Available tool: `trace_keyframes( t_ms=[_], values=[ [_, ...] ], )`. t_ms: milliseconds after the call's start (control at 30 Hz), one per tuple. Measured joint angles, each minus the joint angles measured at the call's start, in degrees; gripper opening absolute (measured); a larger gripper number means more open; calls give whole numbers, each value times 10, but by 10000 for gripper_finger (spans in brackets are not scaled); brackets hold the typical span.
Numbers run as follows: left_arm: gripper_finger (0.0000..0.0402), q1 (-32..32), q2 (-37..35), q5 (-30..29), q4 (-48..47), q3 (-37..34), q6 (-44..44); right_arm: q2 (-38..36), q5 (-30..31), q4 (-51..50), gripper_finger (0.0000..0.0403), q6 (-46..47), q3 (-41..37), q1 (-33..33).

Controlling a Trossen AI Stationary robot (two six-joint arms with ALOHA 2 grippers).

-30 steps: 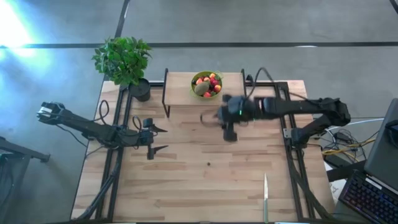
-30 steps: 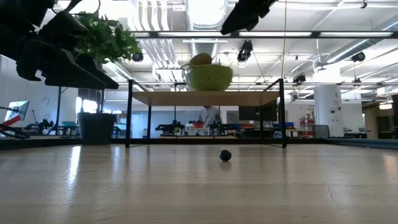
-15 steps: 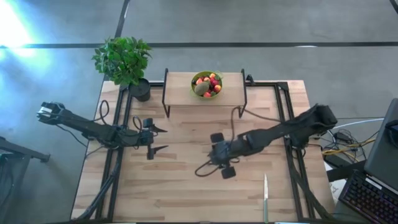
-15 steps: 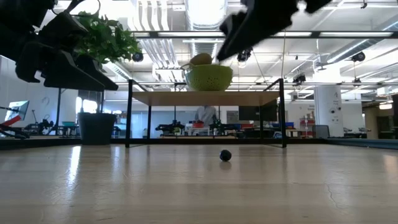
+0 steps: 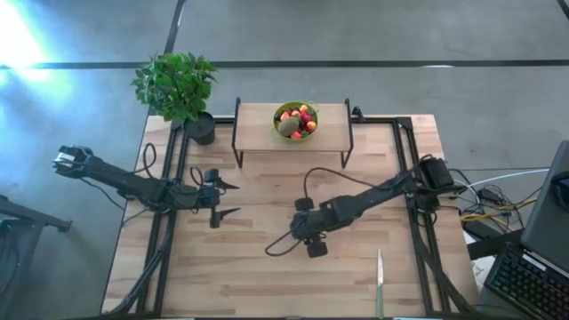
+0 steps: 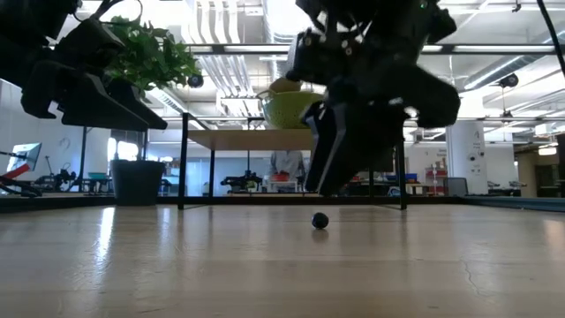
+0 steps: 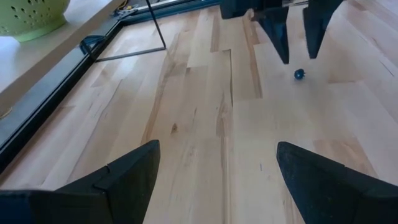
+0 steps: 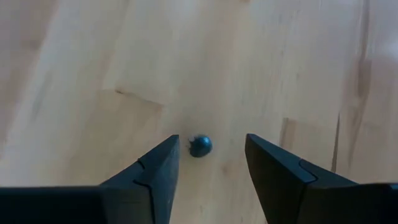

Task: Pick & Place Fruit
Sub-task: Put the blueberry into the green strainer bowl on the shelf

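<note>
Right gripper point(image 8: 208, 152) above dark berry point(image 8: 200, 145) mid-desk point(image 5: 267, 276), fingers point(image 8: 155, 171) apart, empty. Left gripper point(image 5: 228, 198) idle at left, fingers wide.

Bright, even overhead light; window glare whitens the floor point(image 5: 18, 36) corner. The right arm point(image 6: 371, 88) blurs darkly against ceiling lamps; the bench point(image 8: 93, 50) beyond the fingers looks soft.

Pale wood table point(image 5: 267, 267), faintly shiny; berry point(image 8: 200, 145) glossy.
</note>
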Motion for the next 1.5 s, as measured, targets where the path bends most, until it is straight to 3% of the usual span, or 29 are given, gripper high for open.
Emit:
trace_keyframes(
  t_ms=[533,1067,1500],
  values=[
    [328,0,0,0,-5,0,0,59,-3,21,141,17,1,-4],
    [328,0,0,0,-4,0,0,51,-8,19,52,14,0,-3],
    [328,0,0,0,-5,0,0,41,0,4,53,13,-2,-3]
  ],
)
